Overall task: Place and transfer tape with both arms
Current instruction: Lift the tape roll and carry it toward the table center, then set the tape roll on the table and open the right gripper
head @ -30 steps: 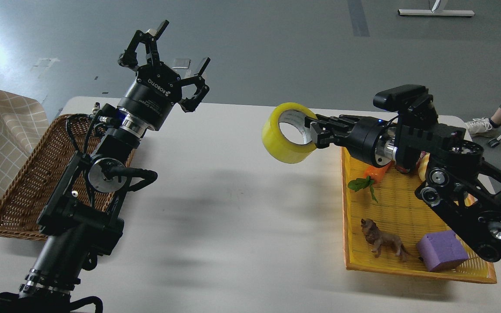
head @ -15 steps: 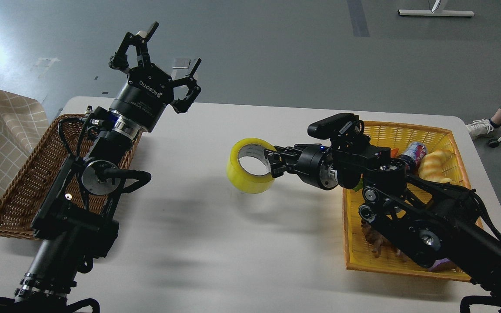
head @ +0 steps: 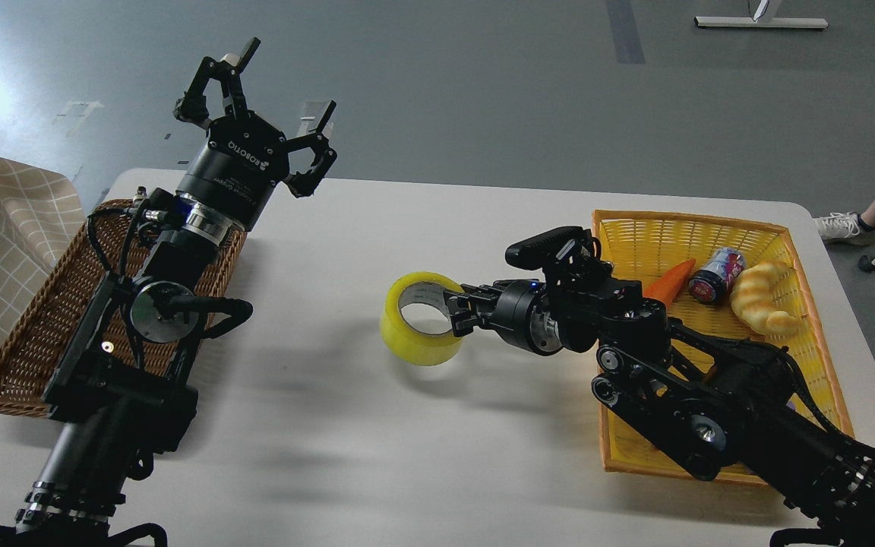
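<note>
The tape (head: 416, 331), a wide yellowish roll with a grey-white core, is low over the white table (head: 377, 448) near its middle; I cannot tell whether it touches the surface. My right gripper (head: 459, 310) is shut on the roll's right wall, one finger inside the core. My left gripper (head: 274, 72) is open and empty, raised above the table's far left edge, well away from the tape.
A brown wicker basket (head: 35, 334) lies at the left under my left arm. A yellow basket (head: 658, 228) at the right holds a carrot toy (head: 669, 279), a can (head: 715, 273) and a croissant toy (head: 762, 304). A person's leg and shoe (head: 844, 224) show at the far right.
My right gripper has carried the tape down and to the left, from high beside the yellow basket to the table's middle. My left gripper has shifted left a little, still open.
</note>
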